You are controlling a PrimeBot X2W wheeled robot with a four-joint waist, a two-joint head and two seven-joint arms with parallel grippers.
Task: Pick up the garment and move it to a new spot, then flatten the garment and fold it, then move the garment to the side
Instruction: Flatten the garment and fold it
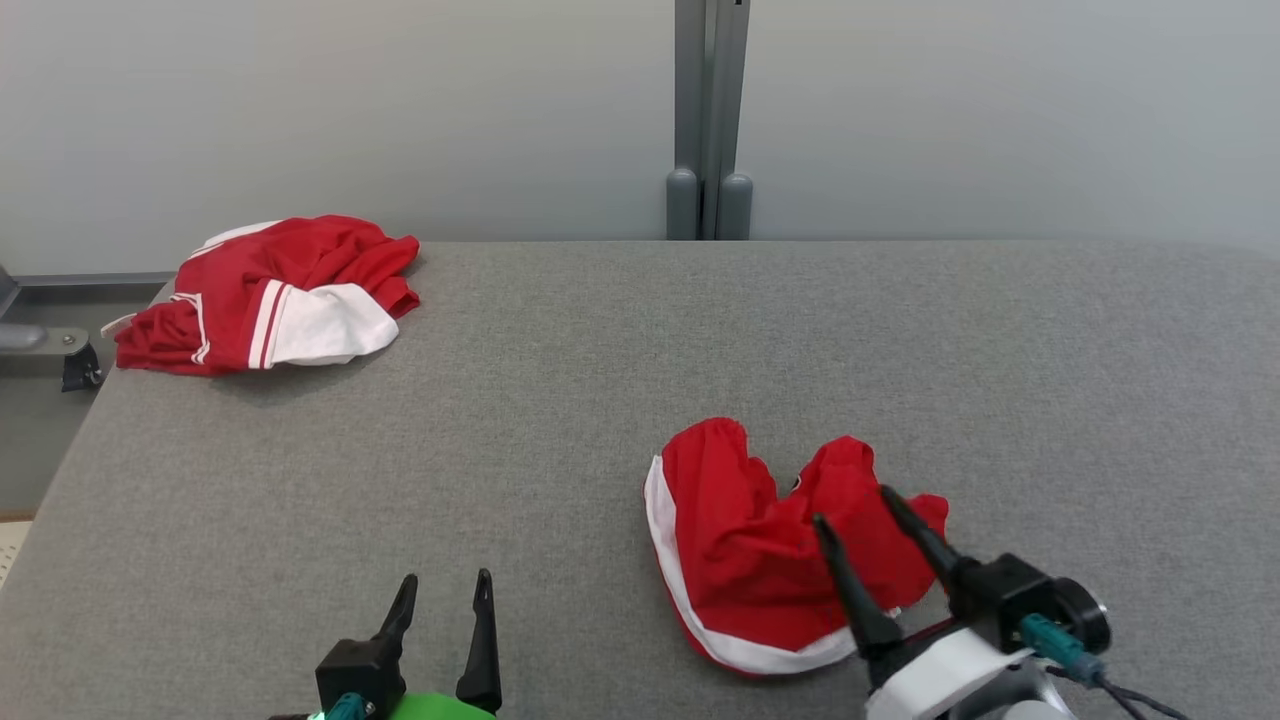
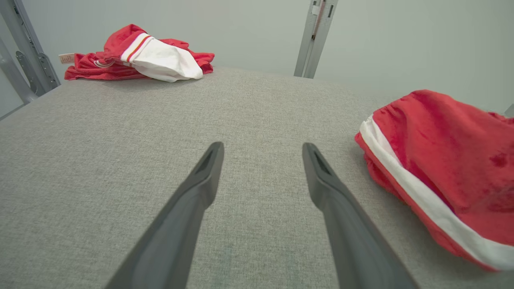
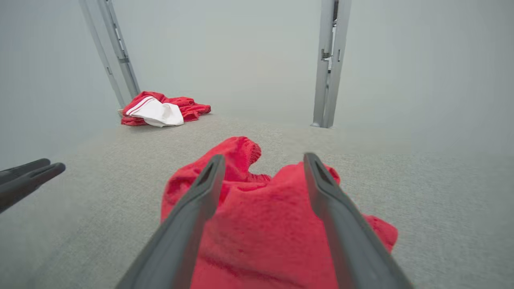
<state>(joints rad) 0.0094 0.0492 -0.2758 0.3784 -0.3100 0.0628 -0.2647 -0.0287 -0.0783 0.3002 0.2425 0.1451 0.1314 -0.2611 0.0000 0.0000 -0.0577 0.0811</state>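
Fingers (image 1: 850,582) of my right gripper (image 1: 852,505) are spread wide right over the crumpled red garment (image 1: 740,520) at the near right of the grey table (image 1: 600,400), gripping nothing, contact unclear. Left gripper (image 1: 446,577) is equally wide over bare tabletop, holding nothing. Looks like flattening comes next: I'd pinch the white-trimmed hem and an opposite edge, pull apart low, and avoid doubled layers.

head view looks forward and down on the table (image 1: 560,400) from high. wrist views sit low near its top, facing the wall (image 1: 300,100); right one just over the shorts (image 3: 261,228). all three share the far pile (image 1: 270,300).
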